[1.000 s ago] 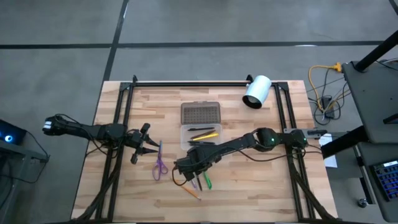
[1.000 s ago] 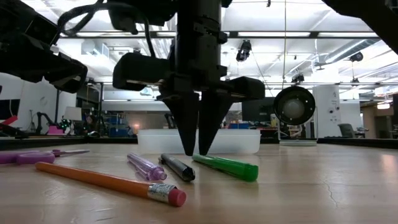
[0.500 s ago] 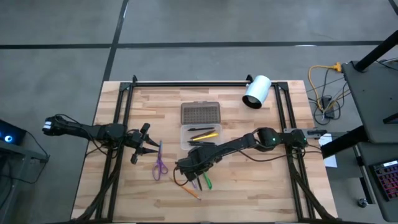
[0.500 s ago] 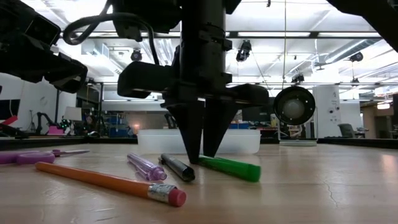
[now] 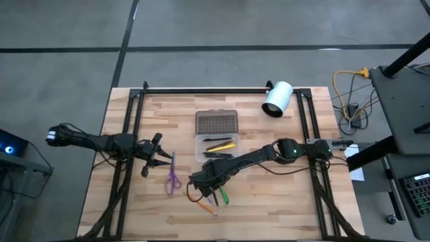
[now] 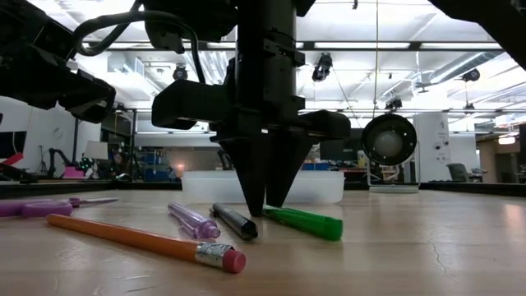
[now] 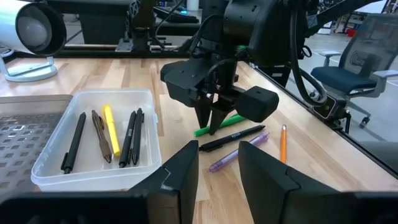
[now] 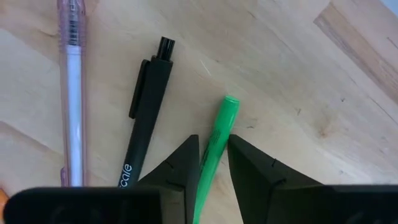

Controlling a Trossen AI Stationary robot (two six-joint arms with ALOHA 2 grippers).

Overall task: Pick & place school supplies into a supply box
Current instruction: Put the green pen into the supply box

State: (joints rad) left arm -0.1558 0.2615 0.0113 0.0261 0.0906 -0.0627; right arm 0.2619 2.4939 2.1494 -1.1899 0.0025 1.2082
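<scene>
Supplies loose on table: four lie in a close group in front of the supply box, on the pale wood.
Green pen (image 8: 214, 149): slim, bright green, round-ended; it lies between the right gripper's fingertips, one dark finger on each side of its barrel.
Black pen (image 8: 144, 115): matte black with a clip and white lettering near one end; just beside the green pen, almost parallel to it.
Purple pen (image 8: 71, 93): clear lilac barrel with a white core; just beyond the black pen.
Orange pencil (image 6: 136, 240): long, orange, metal band and pink eraser at its near end; nearest the table's front edge.
Scissors (image 5: 173, 177): small, purple handles, flat on the table, well apart from the pens, on the left arm's side.
Supply box (image 7: 149, 134): clear shallow tray near the table's middle, its grey dotted lid (image 5: 216, 122) lying open behind it; inside rest three black pens, a brown one and a yellow one, roughly side by side.
Right gripper (image 8: 211, 155): pointing straight down with its tips at the tabletop, fingers narrowly spread astride the green pen; whether they press it I cannot tell.
Left gripper (image 5: 161, 161): waiting at the table's left, beside the scissors, fingers parted, holding nothing.
</scene>
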